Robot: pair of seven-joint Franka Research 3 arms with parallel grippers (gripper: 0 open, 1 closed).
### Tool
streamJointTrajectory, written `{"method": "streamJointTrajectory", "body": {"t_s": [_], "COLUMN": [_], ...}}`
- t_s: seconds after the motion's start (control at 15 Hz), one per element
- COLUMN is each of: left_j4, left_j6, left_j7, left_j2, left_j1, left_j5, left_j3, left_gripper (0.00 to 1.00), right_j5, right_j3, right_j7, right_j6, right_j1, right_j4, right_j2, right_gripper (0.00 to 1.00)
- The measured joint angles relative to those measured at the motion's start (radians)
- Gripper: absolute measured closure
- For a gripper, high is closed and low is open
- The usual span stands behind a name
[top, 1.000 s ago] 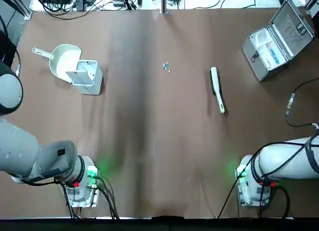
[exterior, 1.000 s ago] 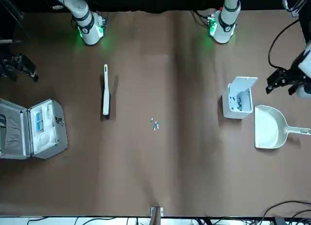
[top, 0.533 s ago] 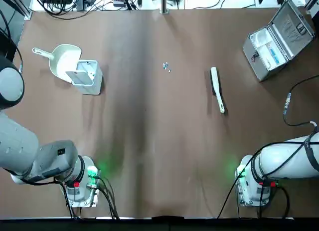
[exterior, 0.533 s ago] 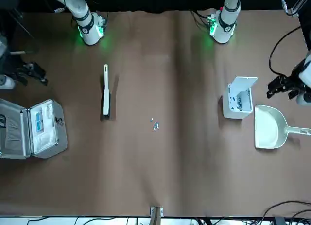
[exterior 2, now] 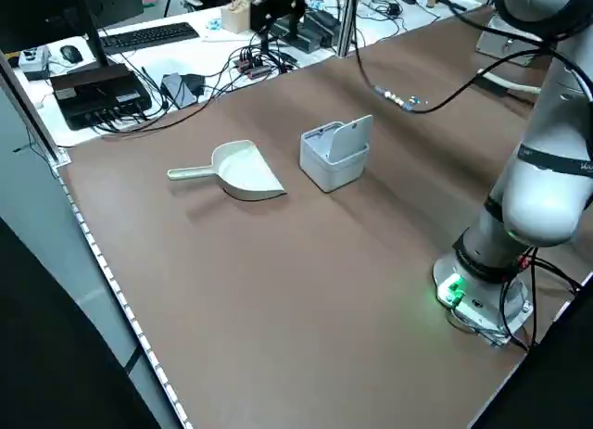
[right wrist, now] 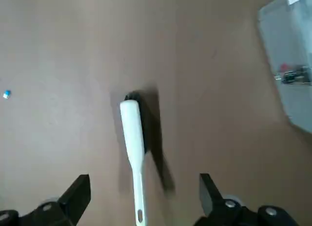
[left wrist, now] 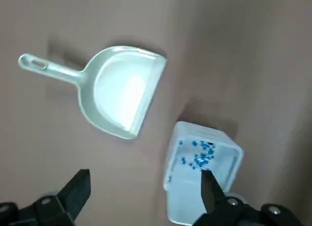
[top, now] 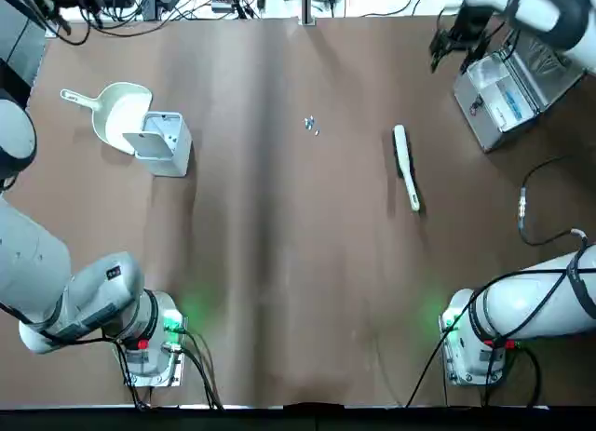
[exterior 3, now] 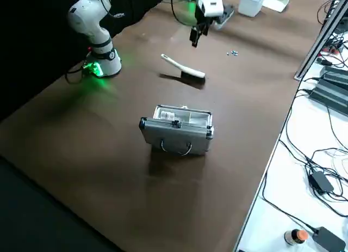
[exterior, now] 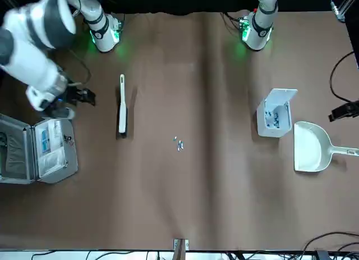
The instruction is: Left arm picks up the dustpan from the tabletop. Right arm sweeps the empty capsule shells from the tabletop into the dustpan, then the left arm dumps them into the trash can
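Left pincer [left wrist: 146,172]: raised over the robot's left part of the surface [top: 279,263], fingers apart, nothing between them. Dustpan [left wrist: 119,92] lies below that pincer, flat and untouched, its short handle pointing to the robot's left. Trash can [left wrist: 202,172] also below the left pincer, upright, on the robot's right of the dustpan and just beside it. Lid open; small blue bits [left wrist: 201,156] inside.

Right pincer [right wrist: 145,176]: raised above the surface on the robot's right, close to the open silver case [top: 498,96] in the overhead view; fingers apart, holding nothing. Brush [right wrist: 134,143] lies below and toward the robot's left of this pincer, white handle end toward the robot's side, dark bristles along the other end. Not touched by either finger.

Empty capsule shells [top: 311,124]: small loose cluster on the surface, farther to the robot's left of the right pincer than the brush, well apart from it. Against the left pincer, they sit well off to the robot's right, past the trash can. One blue-and-white shell shows in the right wrist view. Dustpan holds no visible shells.
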Motion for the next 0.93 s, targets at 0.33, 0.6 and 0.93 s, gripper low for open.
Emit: {"method": "streamJointTrajectory", "body": {"t_s": [0.33, 0.6, 0.93], "left_j4": [0.003, 0.017, 0.036], "left_j6": [0.066, 0.080, 0.078], "left_j7": [-0.216, -0.302, -0.340], "left_j2": [0.024, 0.024, 0.005], "left_j1": [0.128, 0.195, 0.262], "left_j5": [0.000, 0.011, 0.011], "left_j3": [0.002, 0.002, 0.002], "left_gripper": [0.00, 0.00, 0.00], "right_j5": [0.001, 0.001, 0.001], "right_j3": [0.001, 0.001, 0.001], "right_j7": [0.045, 0.049, 0.049], "right_j6": [0.314, 0.460, 0.557], "right_j1": [0.125, 0.148, 0.185], "right_j4": [-0.295, -0.451, -0.572], "right_j2": [-0.007, -0.081, -0.124], "right_gripper": [0.02, 0.02, 0.02]}}
